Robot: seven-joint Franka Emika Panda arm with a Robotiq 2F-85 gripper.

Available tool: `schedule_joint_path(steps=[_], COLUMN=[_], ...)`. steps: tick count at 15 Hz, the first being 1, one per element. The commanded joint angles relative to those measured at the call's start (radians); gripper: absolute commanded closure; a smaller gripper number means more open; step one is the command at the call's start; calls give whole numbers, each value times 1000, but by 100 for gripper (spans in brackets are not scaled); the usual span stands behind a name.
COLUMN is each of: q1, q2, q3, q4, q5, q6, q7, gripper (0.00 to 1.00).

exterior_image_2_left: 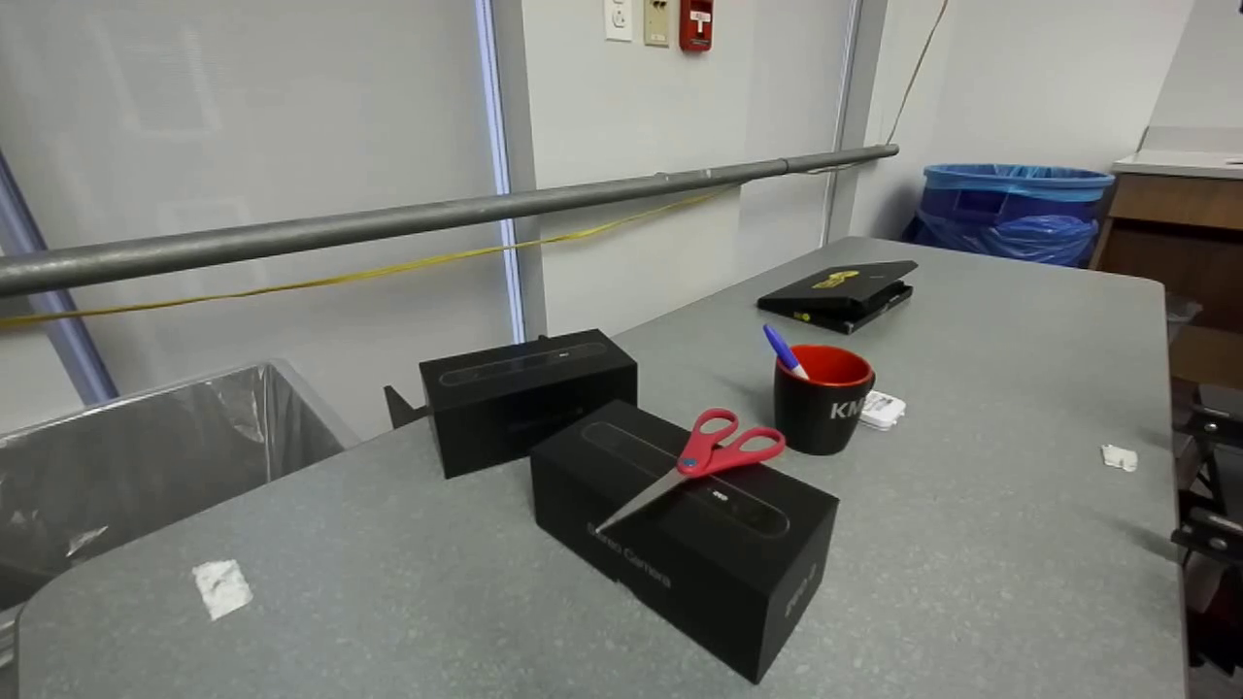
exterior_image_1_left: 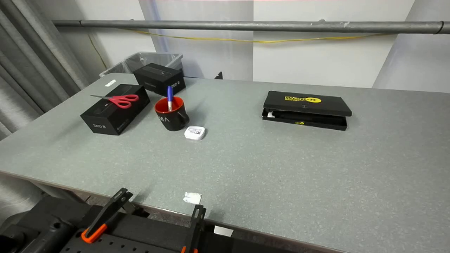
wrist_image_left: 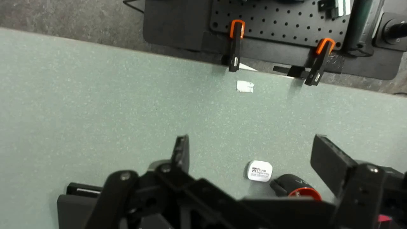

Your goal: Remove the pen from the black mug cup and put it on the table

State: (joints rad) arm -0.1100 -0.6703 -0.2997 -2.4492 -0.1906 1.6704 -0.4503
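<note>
The blue pen (exterior_image_1_left: 170, 94) leans inside the black mug cup (exterior_image_1_left: 173, 120), its blue end up above the red rim. Pen (exterior_image_2_left: 783, 351) and mug (exterior_image_2_left: 816, 417) show in both exterior views. The mug stands upright on the grey speckled table (exterior_image_1_left: 263, 175). In the wrist view my gripper (wrist_image_left: 250, 140) is open and empty, its fingers wide apart, high above the table. The mug (wrist_image_left: 291, 182) shows low between the fingers, partly hidden by the gripper body. Only a pale bit shows inside it; the blue end is hidden there. The gripper is outside both exterior views.
A small white box (exterior_image_1_left: 194, 133) lies beside the mug. Two black boxes (exterior_image_2_left: 529, 398) stand near it, one bearing red scissors (exterior_image_2_left: 719, 451). A flat black case (exterior_image_1_left: 306, 109), lid ajar, lies farther along. Orange-tipped clamps (wrist_image_left: 235, 47) grip the table edge.
</note>
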Motion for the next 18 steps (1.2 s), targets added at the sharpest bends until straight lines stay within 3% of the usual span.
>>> schedule_joint_path(steps=[1,6,8,9,16,18], q1=[74,151,166,146,145,152], q2=[99,252,289,246,260,325], q3=[62,178,203,199,204,235], q4=[-14,11,32,-8,-6,6], q5=[27,82,103,83,84,63], q6=[165,340,316,324,324,386], q7=[21,66,61,53,54,103], gripper=[0,0,0,0,0,0])
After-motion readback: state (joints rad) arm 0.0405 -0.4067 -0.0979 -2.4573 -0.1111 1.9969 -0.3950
